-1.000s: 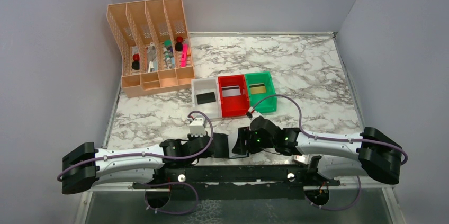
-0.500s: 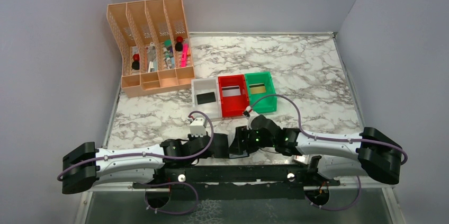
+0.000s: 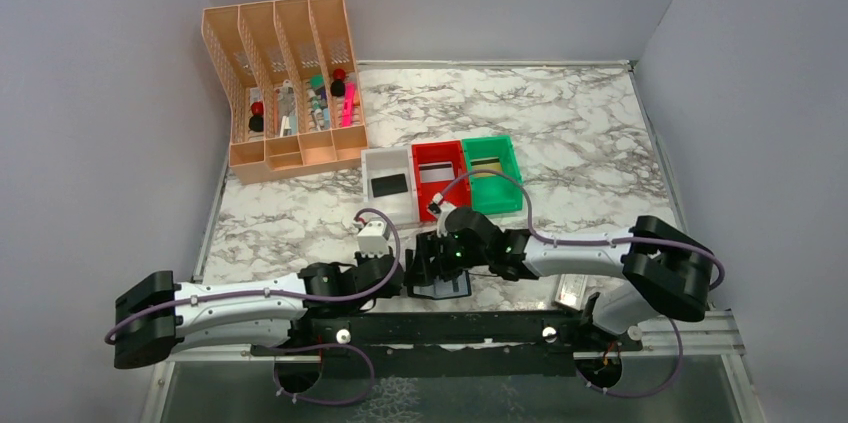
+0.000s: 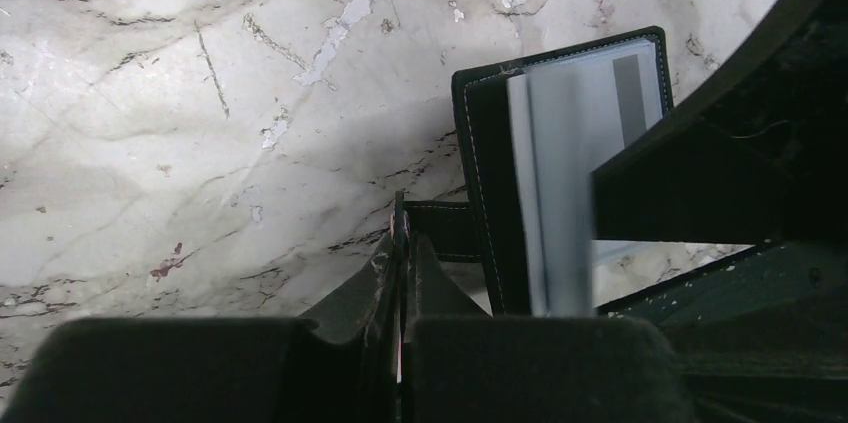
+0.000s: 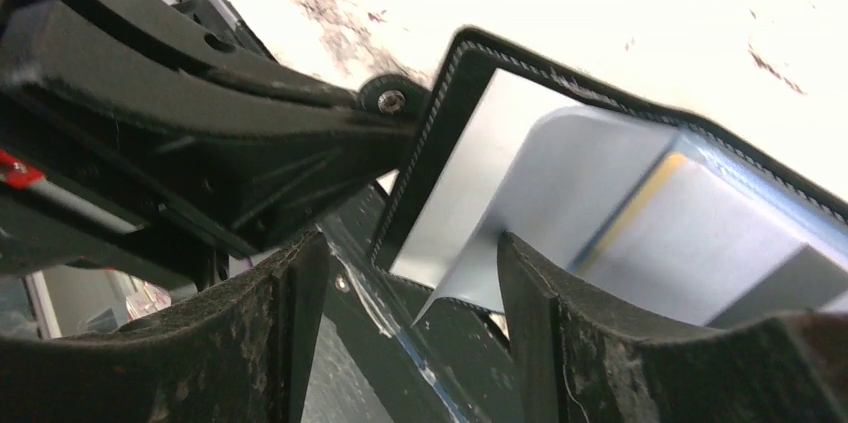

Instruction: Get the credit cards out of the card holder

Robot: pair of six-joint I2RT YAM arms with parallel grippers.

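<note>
- card holder (image 3: 447, 289) lies open at the near edge of the worktop (image 3: 570, 123), about centre, between the two grippers
- left wrist view: long axis runs away from the camera; small black tab (image 4: 440, 228) sticks out sideways from one long edge
- left gripper (image 4: 401, 243) clenched on that tab
- right gripper (image 5: 410, 243) released, fingers spread just before the holder's open face; a pocket leaf (image 5: 560, 173) curls up there
- credit card (image 5: 640, 208) with a yellowish edge sits in a pocket

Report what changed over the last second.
The right gripper swung left, open, over the card holder, whose corner now shows beneath it. The left gripper stayed shut on the holder's tab. The bins and the credit cards in them did not move.
</note>
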